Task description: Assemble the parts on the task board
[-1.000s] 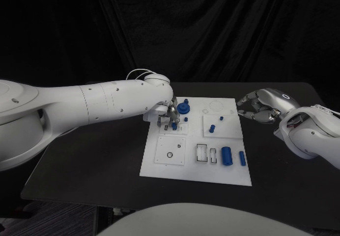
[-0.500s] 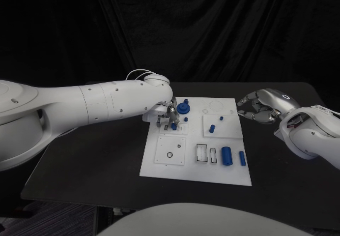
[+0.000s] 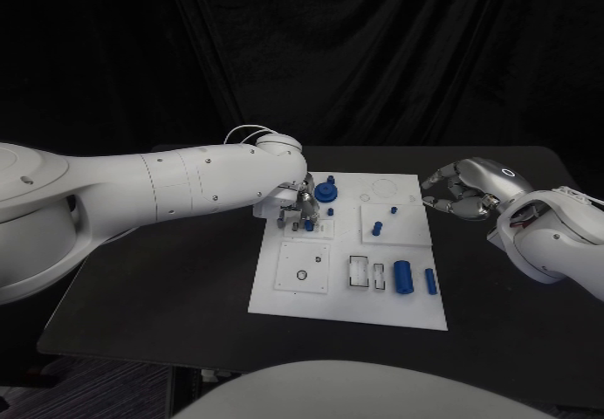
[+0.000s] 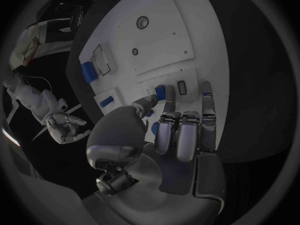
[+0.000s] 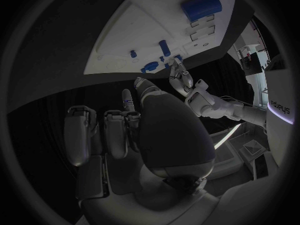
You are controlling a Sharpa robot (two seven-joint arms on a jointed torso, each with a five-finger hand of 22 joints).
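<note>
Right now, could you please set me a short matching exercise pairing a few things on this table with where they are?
Things:
1. left hand
2. right hand
3. large blue cylinder
4. task board

Places:
A. lying near the board's near right corner
B. off the board's right edge, over the black table
C. flat in the middle of the table
D. over the board's far left part, at a small blue part

Pairs: 1-D, 2-B, 3-A, 4-C
</note>
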